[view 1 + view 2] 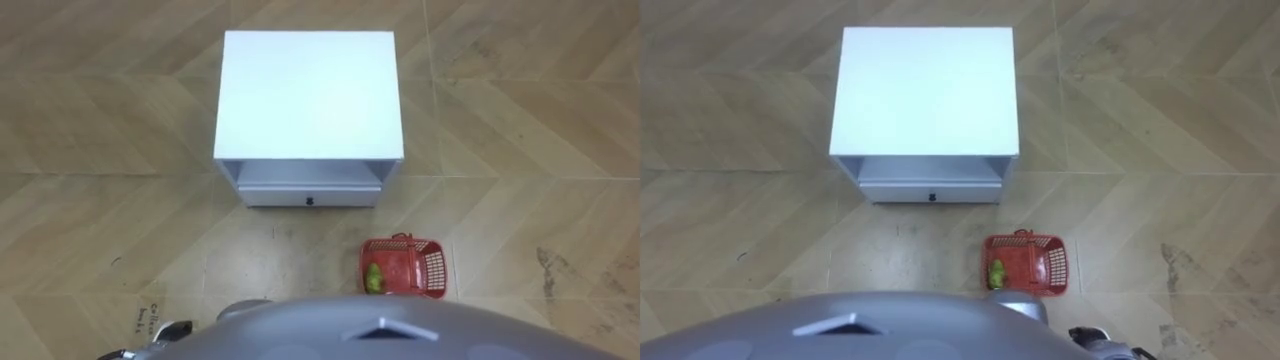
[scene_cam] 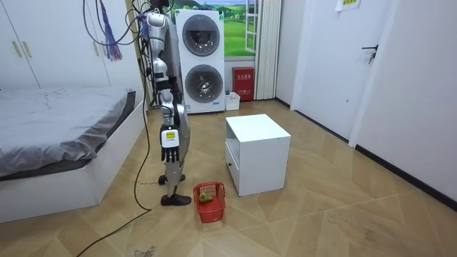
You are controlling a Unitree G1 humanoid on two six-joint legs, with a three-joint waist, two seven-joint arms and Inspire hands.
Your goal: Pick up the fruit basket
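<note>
A red plastic fruit basket (image 1: 410, 268) (image 1: 1035, 266) stands on the wooden floor just ahead of me and to my right, with its handle up and a green fruit (image 1: 373, 277) inside. In the room view the basket (image 2: 209, 200) sits by my feet, at the near front corner of the white bedside cabinet. I stand upright facing that cabinet. My right hand (image 2: 169, 139) hangs at my side with relaxed fingers, well above the basket; its edge peeks in at the bottom (image 1: 1095, 340). A bit of my left hand (image 1: 168, 330) shows at the lower left.
The white bedside cabinet (image 1: 308, 95) (image 2: 257, 132) stands straight ahead, with an open shelf and a drawer below. A bed (image 2: 57, 135) lies behind me. Stacked washing machines (image 2: 202, 61) and a red box (image 2: 243, 83) are at the far wall.
</note>
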